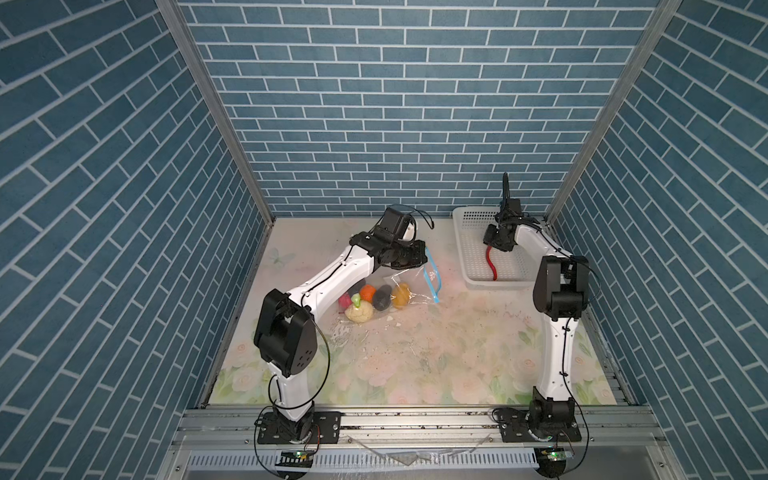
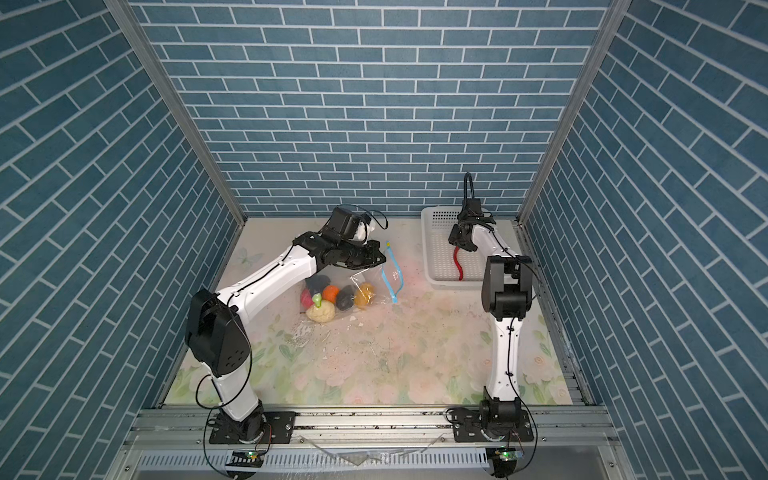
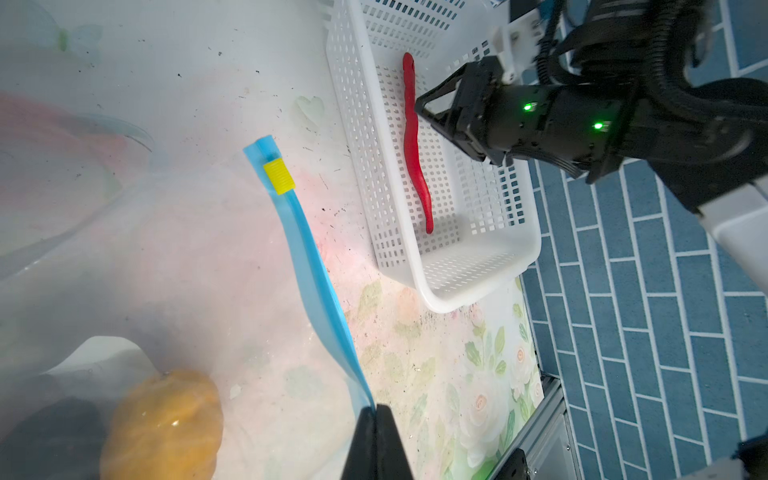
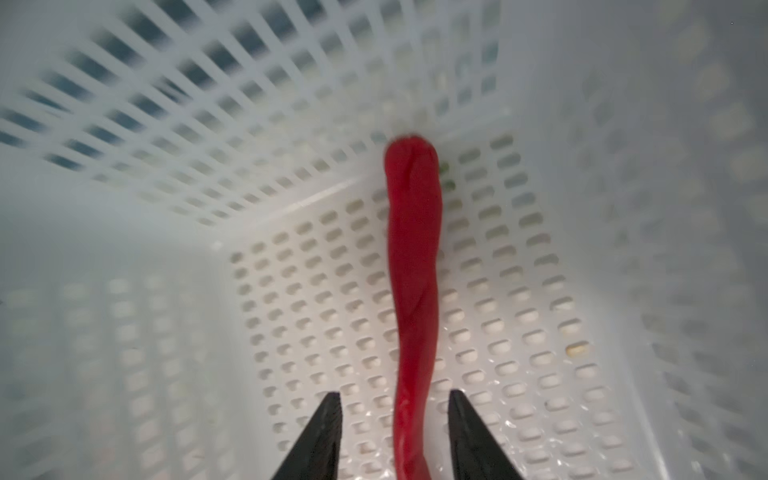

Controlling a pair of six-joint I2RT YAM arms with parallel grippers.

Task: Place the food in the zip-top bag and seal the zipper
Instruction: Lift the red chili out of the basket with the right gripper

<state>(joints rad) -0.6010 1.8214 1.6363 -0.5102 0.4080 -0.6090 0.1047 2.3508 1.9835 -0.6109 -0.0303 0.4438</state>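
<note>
Red chili [image 4: 413, 270]: one item, long and thin. It lies flat on the floor of the white perforated basket [image 1: 462, 249], far right of the floral table [image 1: 415, 353], and is not yet bagged.

Right gripper [image 4: 395, 394]: jaws spread, one either side of the chili's thin end, gripping nothing.
- Risk: a close this near the tail may catch only the tip, so the chili swings, bends or slips free on lifting.
- Risk: jaw tips sit low over the perforations and could snag a hole and drag the basket.

Left gripper [image 3: 376, 409]: clenched on the zipper [image 3: 316, 270], holding that edge of the zip-top bag [image 1: 409, 286] raised, left of centre.
- Risk: the pinch covers little of a thin strip. If it slips, the mouth collapses.

Yellow slider [image 3: 278, 178]: at the far end of the strip.

Bag contents: pink [image 1: 344, 300], orange [image 1: 368, 292], cream [image 1: 360, 312], black [image 1: 382, 298] and yellow-brown [image 1: 401, 295] lumps.
- Risk: the mouth looks narrow, so a long chili entering crosswise may catch on the edge.
- Risk: the yellow-brown lump lies nearest the mouth and could be pushed out.
</note>
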